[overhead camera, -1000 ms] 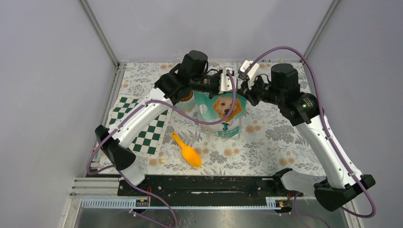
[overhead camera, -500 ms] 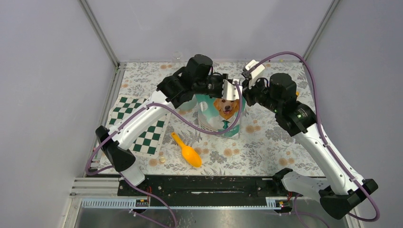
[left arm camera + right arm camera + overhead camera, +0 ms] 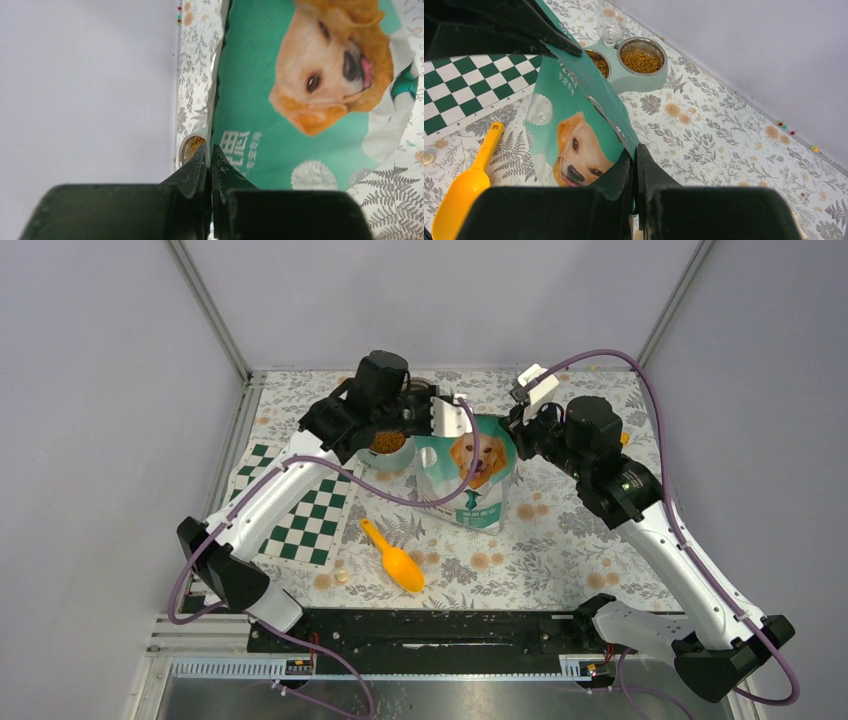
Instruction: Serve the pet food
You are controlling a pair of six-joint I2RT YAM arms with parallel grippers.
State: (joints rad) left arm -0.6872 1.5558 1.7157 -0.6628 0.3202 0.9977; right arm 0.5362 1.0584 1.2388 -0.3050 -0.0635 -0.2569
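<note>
Left gripper (image 3: 438, 420) has swung left, uncovering kibble (image 3: 388, 442) in the bowl (image 3: 396, 459). It and the right gripper (image 3: 512, 428) pinch the top corners of the pouch (image 3: 468, 480), fingers fully closed. It stands upright near the middle of the table (image 3: 580, 540).

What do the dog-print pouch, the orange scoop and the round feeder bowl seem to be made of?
The teal-and-white stand-up pouch printed with a golden dog looks like flexible plastic film, probably foil-lined: glossy, creased, silvery inside its top. The orange scoop seems moulded plastic: smooth, uniform colour. The round kibble-filled bowl is likely stainless steel: bright reflective rim.
</note>
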